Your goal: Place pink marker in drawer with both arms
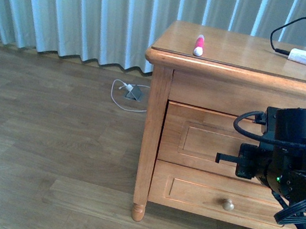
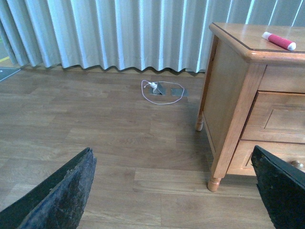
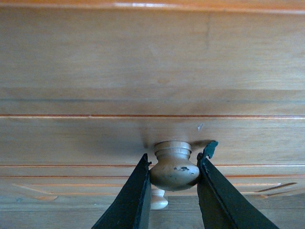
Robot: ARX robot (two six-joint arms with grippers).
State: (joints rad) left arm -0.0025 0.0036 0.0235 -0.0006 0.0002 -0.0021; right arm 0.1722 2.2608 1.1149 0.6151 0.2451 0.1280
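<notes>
**Op:** How far along am I?

**Spotter:** Early. Your right claw is clamped on the round pale knob of the upper drawer, w/ one toothed finger pressed to each side. The drawer front looks flush w/ the honey-coloured wooden cabinet, so I'd judge it's not yet pulled. Left to do: open it, pick up the marker, drop it in.

**Op:** Left claw?

**Spotter:** Your left claw is spread wide and holds nothing. Bare floor and the cabinet's side and front leg show between its fingers.

**Op:** Where's the marker?

**Spotter:** The short bright pink marker w/ the white rounded end lies flat on the cabinet top. It's above your right claw and off to its left, well apart. From the left claw it's up and to the right, also well apart.

**Op:** Which way's it pointing?

**Spotter:** The long axis runs approx front-to-back across the top, w/ the white end toward the front edge, i.e. toward you. I'd say close across the barrel. Don't confuse it w/ the white charger block further right.
</notes>
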